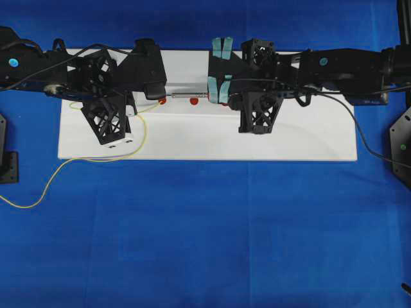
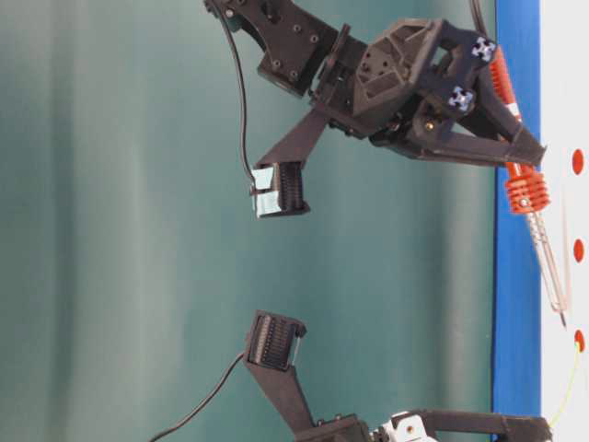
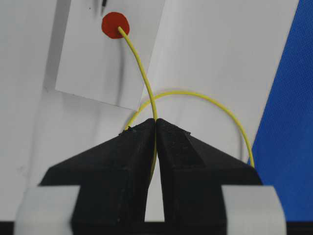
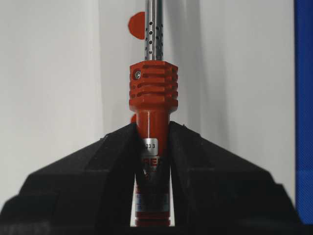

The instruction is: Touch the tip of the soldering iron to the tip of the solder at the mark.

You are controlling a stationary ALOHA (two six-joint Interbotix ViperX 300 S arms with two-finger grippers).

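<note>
white board (image 1: 257, 138) below; left jaws pinch the solder (image 3: 139, 66), right jaws clamp the soldering iron (image 4: 153, 98) handle.

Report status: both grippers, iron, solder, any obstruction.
Left gripper shut on solder, its tip on a red mark. Right gripper shut on soldering iron, tip near that mark, contact unclear. No obstruction seen.

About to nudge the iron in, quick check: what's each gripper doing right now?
Left gripper: closed, pinching the solder, whose tip rests on the red mark.
Right gripper: closed on the soldering iron handle.
</note>
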